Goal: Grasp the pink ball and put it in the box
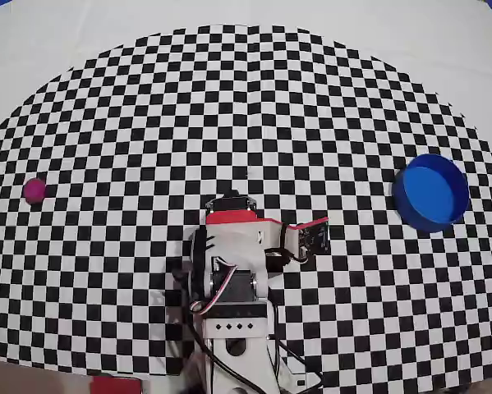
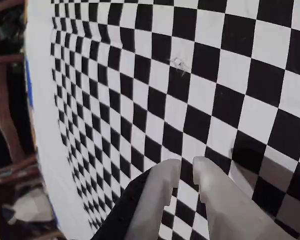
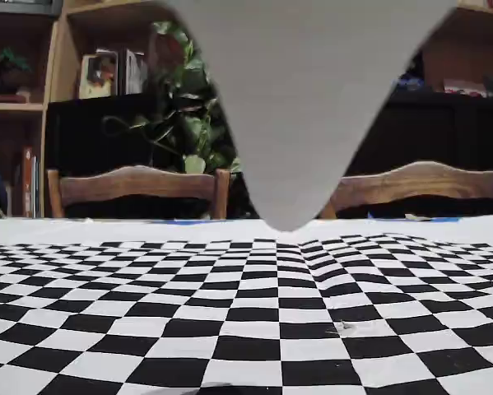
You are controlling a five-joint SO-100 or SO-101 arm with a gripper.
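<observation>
Nothing of the task appeared done. The small magenta-pink ball sat at the overhead view's left edge of the checkered cloth, well apart from the round, shallow blue box (far right). The pale two-finger gripper was nearly closed, empty, over bare checks.

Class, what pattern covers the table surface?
A black-and-white checkerboard, clearest in the overhead view.

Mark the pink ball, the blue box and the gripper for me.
pink ball [image 1: 34, 190]: overhead view, centre of the sphere.
blue box [image 1: 431, 182]: overhead view, flat blue top face.
gripper [image 2: 186, 172]: wrist view, narrow gap between the two pale fingertips.
</observation>
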